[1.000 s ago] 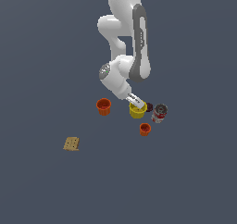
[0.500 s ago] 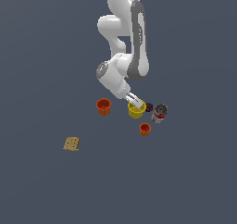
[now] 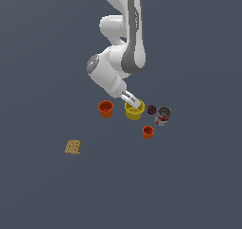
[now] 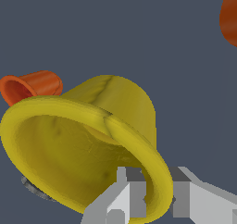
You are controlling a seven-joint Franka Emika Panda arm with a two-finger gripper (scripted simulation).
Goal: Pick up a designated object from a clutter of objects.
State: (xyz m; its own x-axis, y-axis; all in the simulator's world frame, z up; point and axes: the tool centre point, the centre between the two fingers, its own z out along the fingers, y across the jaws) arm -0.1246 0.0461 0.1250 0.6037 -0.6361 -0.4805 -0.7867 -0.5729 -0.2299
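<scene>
While I watch the exterior view, the arm reaches down from above and its tool [image 3: 133, 101] sits at the rim of the yellow cup [image 3: 134, 110], which is held upright above the dark surface [image 3: 189, 185] in the middle of the clutter. In the wrist view the yellow cup [image 4: 83, 144] fills most of the picture, its flared rim running between the two grey fingers [image 4: 122, 197]: one finger lies inside the cup's mouth, the other just outside the wall. The fingers sit narrow on either side of the rim and grip it.

The orange-red cup [image 3: 106, 109] stands just beside the yellow cup on the exterior view's left. The smaller orange cup [image 3: 148, 132] stands near it, closer to the camera and slightly to the exterior view's right. The dark purple ball [image 3: 151, 110] lies just beside the yellow cup on the exterior view's right, and the red-and-white tin can [image 3: 162, 115] stands right next to the ball, farther to that side. The tan cracker [image 3: 73, 147] lies flat, well apart from the rest, toward the exterior view's left.
</scene>
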